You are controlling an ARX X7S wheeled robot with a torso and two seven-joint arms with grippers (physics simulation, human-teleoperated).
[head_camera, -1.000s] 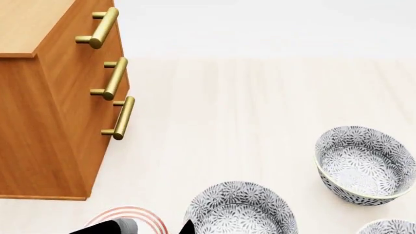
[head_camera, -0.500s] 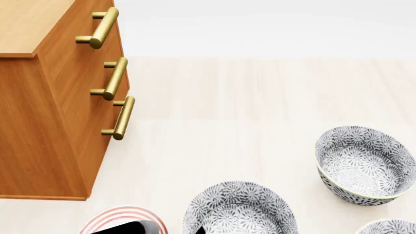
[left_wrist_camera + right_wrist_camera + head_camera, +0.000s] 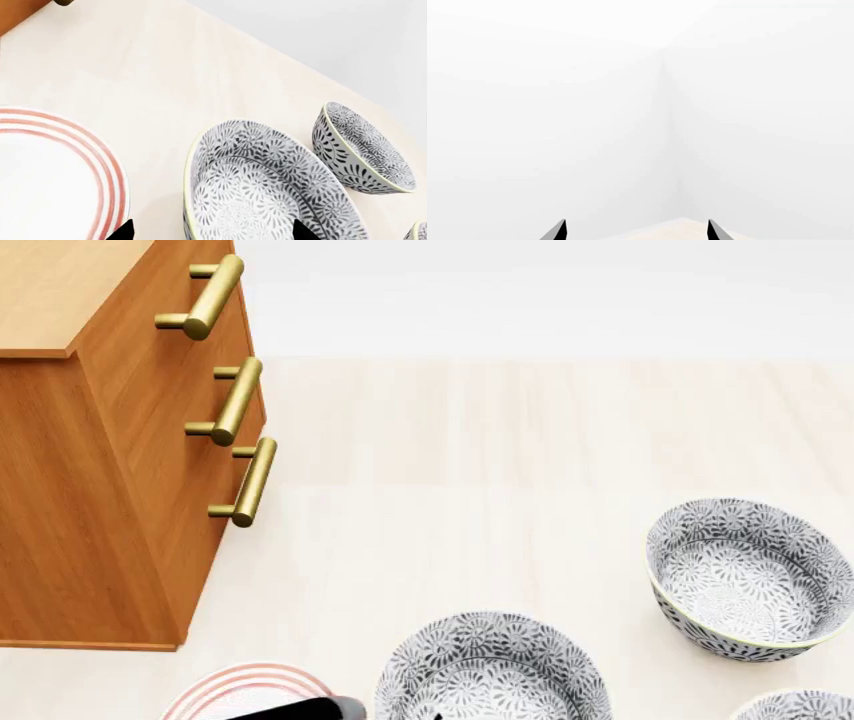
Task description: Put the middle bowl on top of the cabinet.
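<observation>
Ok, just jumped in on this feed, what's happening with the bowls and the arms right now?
The left gripper is open and straddling the left-side rim of the middle bowl, one fingertip outside by the red-ringed plate, one over the bowl's inside. Nothing is gripped yet; the bowl sits on the pale table. The right gripper is open, pointed at a blank white wall. The cabinet stands at the left, and nothing shows on the visible part of its top.
</observation>
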